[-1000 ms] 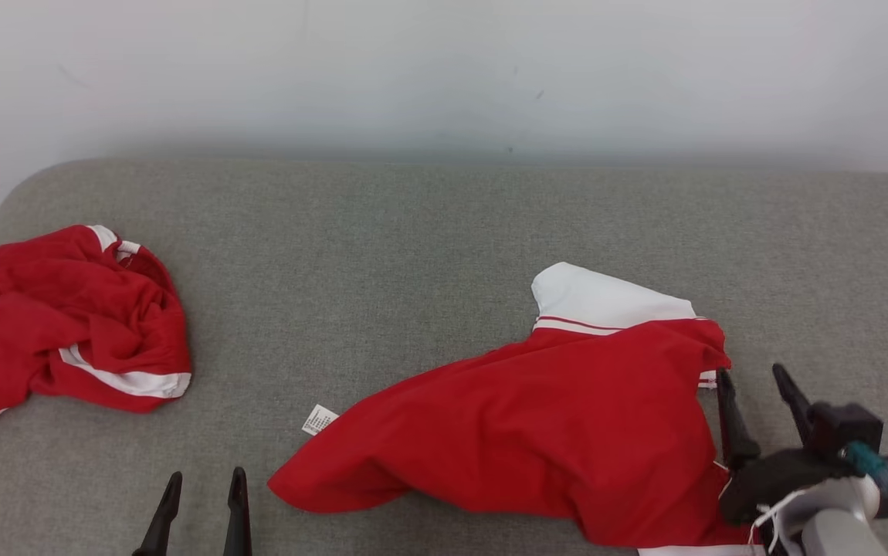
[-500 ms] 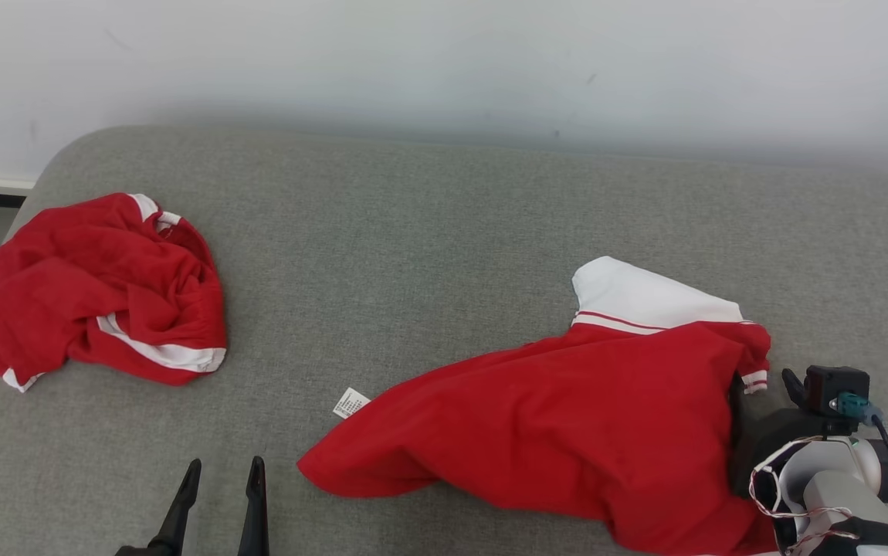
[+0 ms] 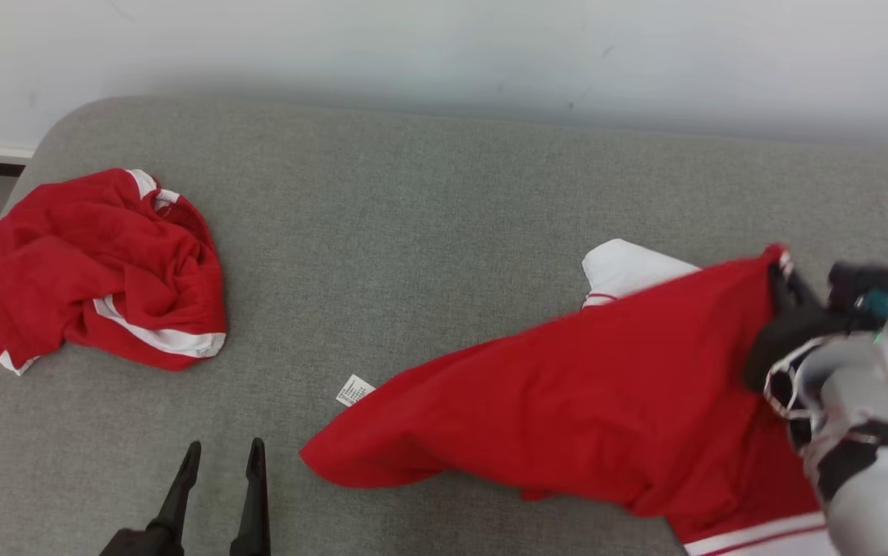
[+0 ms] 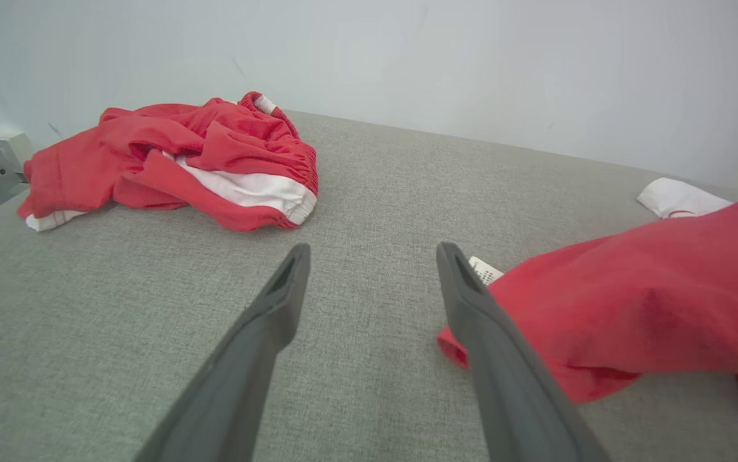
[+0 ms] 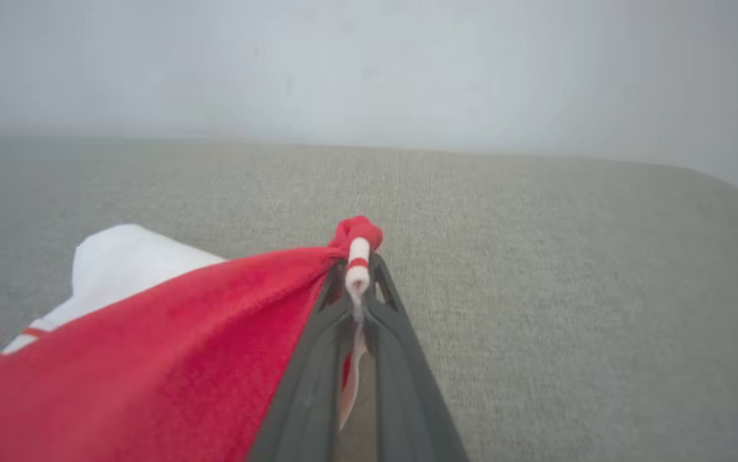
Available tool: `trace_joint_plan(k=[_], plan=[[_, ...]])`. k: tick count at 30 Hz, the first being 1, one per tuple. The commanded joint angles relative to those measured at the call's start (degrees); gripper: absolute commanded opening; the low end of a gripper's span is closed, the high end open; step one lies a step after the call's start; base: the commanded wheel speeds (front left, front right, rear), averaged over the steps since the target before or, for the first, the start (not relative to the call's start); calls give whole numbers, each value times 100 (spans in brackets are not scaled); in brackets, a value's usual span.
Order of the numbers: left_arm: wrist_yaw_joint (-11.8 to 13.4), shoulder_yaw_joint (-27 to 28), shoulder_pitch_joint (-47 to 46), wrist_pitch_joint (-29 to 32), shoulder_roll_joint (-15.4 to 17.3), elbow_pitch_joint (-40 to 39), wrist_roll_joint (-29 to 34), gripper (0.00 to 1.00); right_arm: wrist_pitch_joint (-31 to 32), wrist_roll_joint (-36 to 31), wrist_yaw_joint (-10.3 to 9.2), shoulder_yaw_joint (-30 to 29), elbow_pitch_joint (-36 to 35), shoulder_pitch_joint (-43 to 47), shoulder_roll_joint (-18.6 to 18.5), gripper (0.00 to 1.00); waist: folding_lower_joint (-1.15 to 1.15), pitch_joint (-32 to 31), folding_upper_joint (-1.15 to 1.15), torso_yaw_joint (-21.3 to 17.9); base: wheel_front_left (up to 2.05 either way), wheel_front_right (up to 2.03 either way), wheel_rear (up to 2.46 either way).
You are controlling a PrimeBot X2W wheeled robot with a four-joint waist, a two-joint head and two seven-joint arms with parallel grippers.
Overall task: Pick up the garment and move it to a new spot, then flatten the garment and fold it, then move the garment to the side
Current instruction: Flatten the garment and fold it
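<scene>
Right gripper point(image 5: 357, 273) is pressed together on a white-striped edge of the red garment point(image 3: 606, 386), pinching that end up off the grey surface point(image 3: 413, 232) near its right edge. The rest of the cloth slopes down to the left and lies along the front edge, with a white sleeve point(image 3: 629, 270) behind it and a label point(image 3: 354, 390) by its low end. Left gripper point(image 3: 225, 446) hovers spread and empty over the front edge, left of centre, and a red bundle point(image 3: 96, 270) lies crumpled near the far left corner.
</scene>
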Motion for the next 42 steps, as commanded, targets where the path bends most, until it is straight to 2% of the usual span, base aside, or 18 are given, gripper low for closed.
trace_joint_plan(k=[1, 8, 15, 17, 18, 19, 23, 27, 34, 42], plan=[[7, -12, -116, -24, -4, 11, -29, 100, -33, 36, 6, 27, -108, -214, -78, 0, 0, 84, 0, 3, 0, 0, 0], [7, -121, -306, -24, -12, 50, -74, 100, -32, -94, 6, 173, -392, -1144, -391, 0, 0, 290, 0, 97, 0, 0, 0], [7, -230, -461, -24, -17, 95, -134, 100, -32, -391, 6, 229, -8, -1615, -565, 0, 0, 460, 0, 259, 0, 0, 0], [7, -233, -466, -24, -19, 112, -161, 100, -33, -490, 6, 245, 100, -1668, -568, 72, 0, 477, 0, 278, 0, 0, 0], [7, -233, -466, -24, -19, 112, -161, 100, -33, -490, 6, 245, 100, -1668, -568, 72, 0, 477, 0, 278, 0, 0, 0], [7, -230, -481, -24, -19, 116, -173, 100, -33, -515, 6, 227, 117, -1665, -557, 100, 0, 480, 0, 278, 0, 0, 0], [7, -168, -433, -24, -20, 136, -192, 100, -32, -626, 6, 172, 31, -1415, -532, 100, 0, 406, 0, 211, 0, 0, 0], [7, -84, -289, -24, -19, 123, -135, 100, -33, -592, 6, -65, -573, -989, -580, 100, 0, 199, 0, 51, 0, 0, 0], [7, -13, -112, -24, -17, 92, -77, 100, -24, -245, 6, -380, -2013, 118, -366, 100, 0, -120, 0, -174, 0, 0, 0], [7, 13, 98, -24, -17, 55, -57, 100, -23, 227, 6, 34, -3817, 1857, -23, 100, 0, -371, 0, -368, 0, 0, 0]])
